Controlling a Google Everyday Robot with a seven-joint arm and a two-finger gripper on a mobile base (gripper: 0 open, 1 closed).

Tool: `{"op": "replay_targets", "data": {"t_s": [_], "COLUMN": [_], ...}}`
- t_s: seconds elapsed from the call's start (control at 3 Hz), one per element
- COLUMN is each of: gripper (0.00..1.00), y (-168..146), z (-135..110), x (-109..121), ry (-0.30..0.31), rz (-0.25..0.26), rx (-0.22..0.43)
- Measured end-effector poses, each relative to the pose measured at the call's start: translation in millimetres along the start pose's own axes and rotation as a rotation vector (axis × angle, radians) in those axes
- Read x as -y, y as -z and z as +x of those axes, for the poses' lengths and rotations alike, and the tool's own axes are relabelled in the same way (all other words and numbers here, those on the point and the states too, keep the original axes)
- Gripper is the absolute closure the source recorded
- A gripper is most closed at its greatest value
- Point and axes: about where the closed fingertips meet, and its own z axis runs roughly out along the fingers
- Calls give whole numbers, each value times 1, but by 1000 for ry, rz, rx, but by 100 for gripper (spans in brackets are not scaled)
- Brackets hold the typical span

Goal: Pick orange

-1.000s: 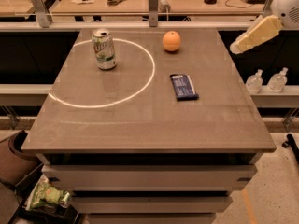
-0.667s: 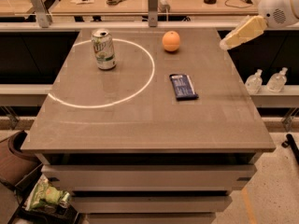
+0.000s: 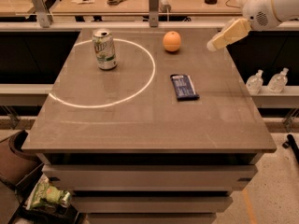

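Reach is being judged underway | gripper [image 3: 212,44] is being held right of orange [image 3: 172,41], apart; its opening cannot be told | leftward lowering is being called for

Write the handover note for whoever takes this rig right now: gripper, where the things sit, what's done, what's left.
Gripper: in the air over the table's far right corner, to the right of the orange and apart from it.
Orange: resting on the table near the far edge, just outside the white ring. The soda can stands upright to its left, and the dark blue wrapped bar lies nearer the camera.
Done: approach only; the orange is not yet grasped.
Left: bring the gripper to the orange, grip it and lift it.
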Motion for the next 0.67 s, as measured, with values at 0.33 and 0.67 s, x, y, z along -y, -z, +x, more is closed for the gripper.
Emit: {"op": "replay_targets", "data": {"t_s": [0.33,0.67], "gripper": [0,0], "y": [-28,-56], "z": [-1,3], "x": [-14,-21], "ry": [-34,-59], "rz": [-20,-23], "rx": [16,53]}}
